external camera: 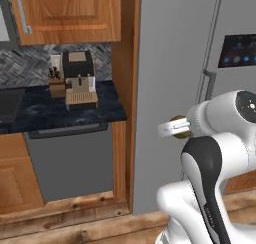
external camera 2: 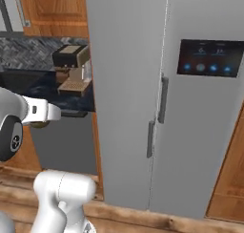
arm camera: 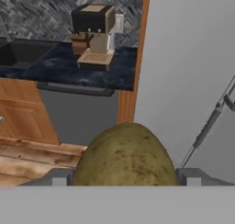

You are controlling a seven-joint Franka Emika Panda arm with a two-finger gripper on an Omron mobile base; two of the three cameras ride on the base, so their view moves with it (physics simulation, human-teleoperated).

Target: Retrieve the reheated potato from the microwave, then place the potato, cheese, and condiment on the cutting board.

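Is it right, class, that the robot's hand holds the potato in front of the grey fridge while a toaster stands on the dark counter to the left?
Not quite. The appliance on the dark counter is a coffee machine, not a toaster; the left base view shows it clearly. The rest stands: the hand holds the potato in front of the grey fridge.

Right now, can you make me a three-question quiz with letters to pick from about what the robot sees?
1. Where is the coffee machine?
A. on the dark counter
B. on the floor
C. on top of the fridge

2. What colour is the fridge?
A. red
B. grey
C. green

3. What is the gripper doing?
A. hanging empty
B. holding the potato
C. pulling the fridge handle

Answers:
1 A, since it stands on the dark counter beside the wooden panel.
2 B, since both doors are plain grey.
3 B, since in the hand view the potato sits between the fingers.
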